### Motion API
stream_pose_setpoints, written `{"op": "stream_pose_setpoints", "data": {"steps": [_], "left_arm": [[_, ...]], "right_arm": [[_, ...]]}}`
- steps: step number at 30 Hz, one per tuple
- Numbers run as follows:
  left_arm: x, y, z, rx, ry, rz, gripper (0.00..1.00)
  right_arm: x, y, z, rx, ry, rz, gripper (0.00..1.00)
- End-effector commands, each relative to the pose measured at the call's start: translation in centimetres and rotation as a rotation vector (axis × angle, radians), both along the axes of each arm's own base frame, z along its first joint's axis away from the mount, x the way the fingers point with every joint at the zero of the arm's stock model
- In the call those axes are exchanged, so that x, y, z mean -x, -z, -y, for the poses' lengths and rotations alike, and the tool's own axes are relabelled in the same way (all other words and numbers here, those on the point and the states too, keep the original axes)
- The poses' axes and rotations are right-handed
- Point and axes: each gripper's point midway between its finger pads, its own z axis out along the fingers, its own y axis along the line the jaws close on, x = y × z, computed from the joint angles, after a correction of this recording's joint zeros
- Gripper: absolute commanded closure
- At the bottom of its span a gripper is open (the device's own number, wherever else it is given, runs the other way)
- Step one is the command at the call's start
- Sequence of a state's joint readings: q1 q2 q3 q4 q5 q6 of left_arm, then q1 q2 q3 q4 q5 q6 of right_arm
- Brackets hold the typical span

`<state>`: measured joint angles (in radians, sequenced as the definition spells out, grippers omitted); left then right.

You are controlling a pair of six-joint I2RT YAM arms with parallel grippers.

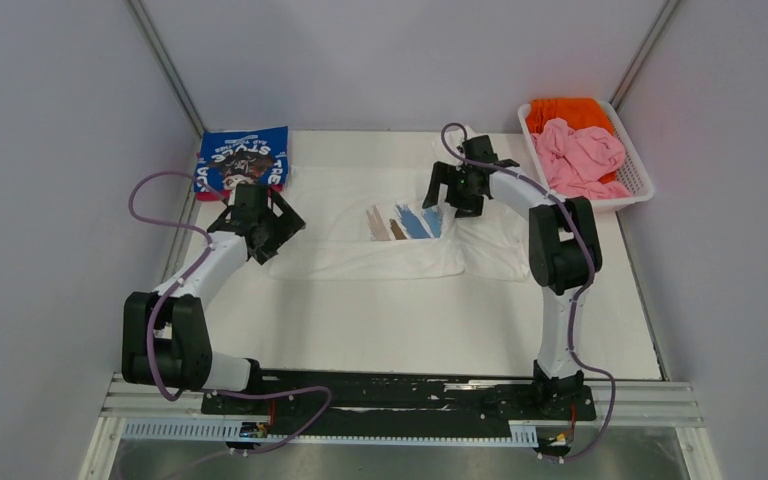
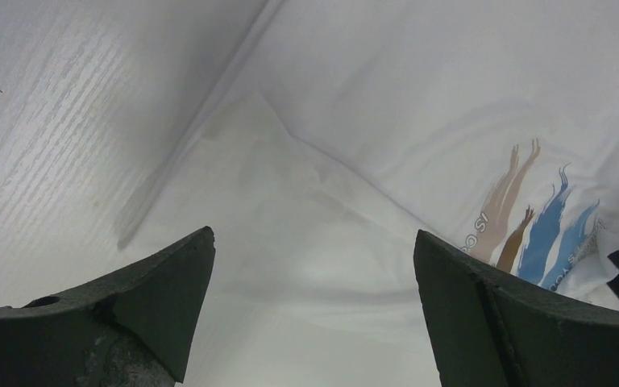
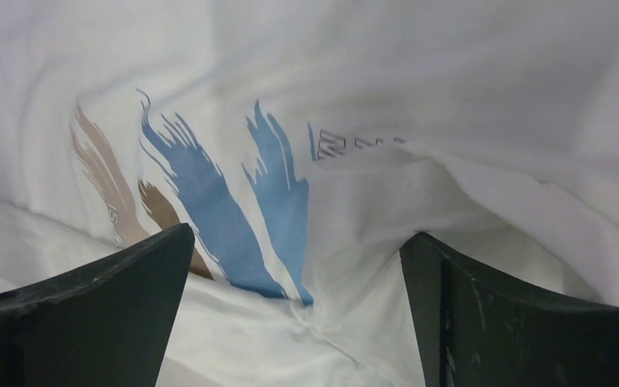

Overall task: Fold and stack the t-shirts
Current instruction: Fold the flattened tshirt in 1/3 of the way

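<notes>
The white t-shirt (image 1: 380, 235) with tan, brown and blue brush strokes lies partly folded in the middle of the table. My left gripper (image 1: 272, 228) is open over its left edge; the left wrist view shows bare white cloth (image 2: 306, 266) between the fingers. My right gripper (image 1: 455, 192) is open over the shirt's right part, next to the print; the right wrist view shows a raised fold (image 3: 387, 193) and blue strokes (image 3: 209, 210) between the fingers. A folded blue t-shirt (image 1: 243, 158) with white lettering lies at the back left.
A white basket (image 1: 640, 185) at the back right holds a pink t-shirt (image 1: 582, 155) on top of an orange one (image 1: 565, 112). Grey walls close in the table on the left, back and right.
</notes>
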<state>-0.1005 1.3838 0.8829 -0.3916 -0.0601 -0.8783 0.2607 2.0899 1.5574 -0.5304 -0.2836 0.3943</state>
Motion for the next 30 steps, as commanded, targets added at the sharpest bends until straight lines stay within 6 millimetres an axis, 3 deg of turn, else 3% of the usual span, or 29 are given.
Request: {"op": "stream_pose_setpoints", "data": {"steps": [1, 5, 12, 18, 25, 30], "left_arm": [[-0.3, -0.6, -0.3, -0.027, 0.005, 0.017, 0.0], [-0.9, -0.4, 0.2, -0.006, 0.024, 0.021, 0.0], [-2.9, -0.3, 2.2, 0.031, 0.087, 0.027, 0.0], [-4.8, 1.3, 4.1, 0.059, 0.146, 0.011, 0.0], [-5.0, 5.6, 4.3, 0.057, 0.143, -0.088, 0.0], [-3.8, 6.8, 3.3, 0.011, 0.127, -0.134, 0.0]], "right_arm": [[-5.1, -3.3, 0.0, 0.014, 0.086, 0.149, 0.0], [-4.8, -4.3, 1.6, 0.085, 0.106, 0.182, 0.0], [-2.0, -3.0, 3.4, 0.167, 0.067, 0.159, 0.0], [-5.0, -1.5, 5.5, 0.162, 0.073, 0.16, 0.0], [-9.0, 0.6, 7.1, 0.216, 0.1, 0.186, 0.0], [-8.7, -1.5, 7.5, 0.222, 0.12, 0.213, 0.0]]}}
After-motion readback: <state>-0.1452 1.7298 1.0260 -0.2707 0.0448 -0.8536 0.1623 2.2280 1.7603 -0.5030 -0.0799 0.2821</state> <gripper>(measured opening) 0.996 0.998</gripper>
